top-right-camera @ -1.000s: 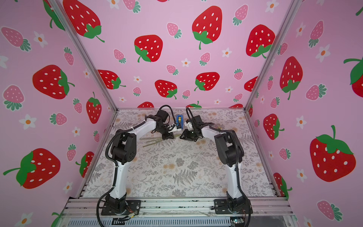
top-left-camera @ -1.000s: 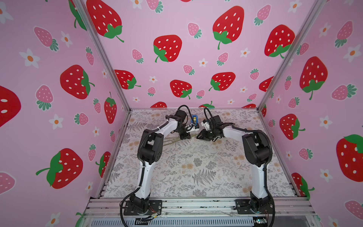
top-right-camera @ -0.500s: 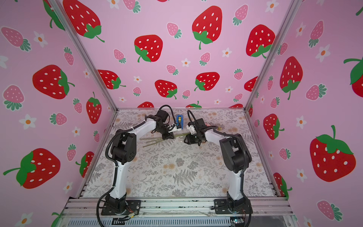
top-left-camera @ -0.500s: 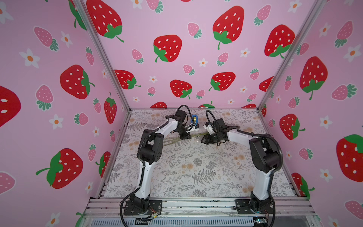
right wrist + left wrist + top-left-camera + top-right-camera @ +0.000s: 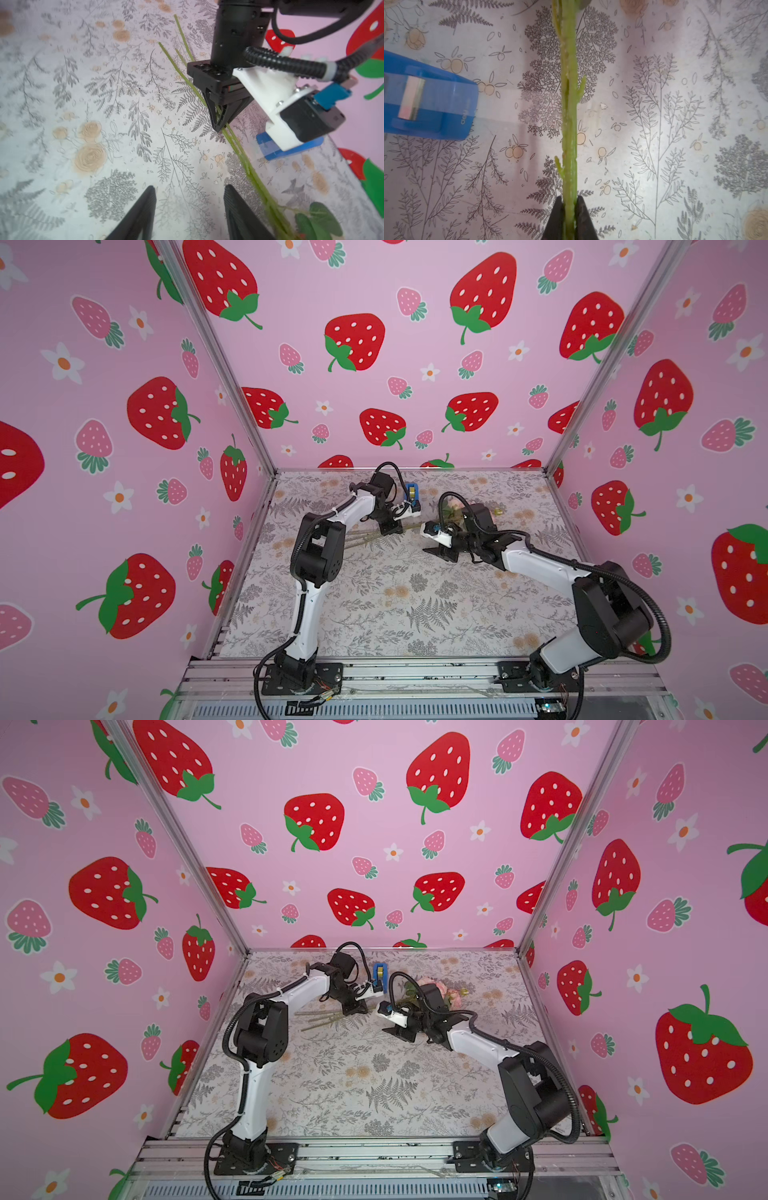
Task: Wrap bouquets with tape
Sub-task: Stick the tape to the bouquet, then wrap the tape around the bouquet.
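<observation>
Drawn back from the bouquet (image 5: 234,143) since a second earlier, the right jaws are now held on its near side, clear of it, and are spread wider than before with nothing between them. The left jaws are pressed together on the green stems (image 5: 569,104), which are pinched partway along their length, low over the patterned surface (image 5: 395,614). The bouquet is laid across the far half of the surface: bare stem ends are pointed toward the robot's left, while the pink and cream blooms (image 5: 428,982) are partly hidden behind the right arm (image 5: 540,568). Seen from the right wrist, the stems are passed just outside the gap of the right jaws. The tape (image 5: 436,104), mounted in a blue dispenser (image 5: 380,972), is stood just beyond the left jaws, near the stems but not touching them.
</observation>
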Action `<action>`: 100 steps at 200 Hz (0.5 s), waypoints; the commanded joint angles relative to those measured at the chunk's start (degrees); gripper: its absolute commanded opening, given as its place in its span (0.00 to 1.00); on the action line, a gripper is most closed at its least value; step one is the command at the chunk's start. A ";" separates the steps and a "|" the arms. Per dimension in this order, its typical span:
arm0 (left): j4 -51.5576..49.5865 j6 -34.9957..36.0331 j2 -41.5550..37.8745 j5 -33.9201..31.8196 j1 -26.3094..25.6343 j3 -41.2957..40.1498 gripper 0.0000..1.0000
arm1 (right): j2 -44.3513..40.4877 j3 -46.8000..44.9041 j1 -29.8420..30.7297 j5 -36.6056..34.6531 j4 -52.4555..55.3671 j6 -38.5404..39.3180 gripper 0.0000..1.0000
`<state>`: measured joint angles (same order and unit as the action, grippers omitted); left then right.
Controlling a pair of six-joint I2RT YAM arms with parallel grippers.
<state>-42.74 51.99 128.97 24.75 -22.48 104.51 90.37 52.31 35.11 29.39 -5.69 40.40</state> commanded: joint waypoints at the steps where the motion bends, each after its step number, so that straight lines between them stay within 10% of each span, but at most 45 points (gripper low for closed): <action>1: -2.37 0.86 -1.02 3.35 0.15 2.46 0.00 | 4.23 1.87 -0.23 0.83 -3.64 19.51 0.52; 100: -3.00 1.33 -1.89 3.81 0.46 1.16 0.00 | 17.25 11.82 -0.42 -2.57 -7.80 24.58 0.33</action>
<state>-44.01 52.03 128.97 25.78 -22.37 104.51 105.91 62.46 34.98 26.81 -11.60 62.87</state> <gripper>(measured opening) 0.124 0.338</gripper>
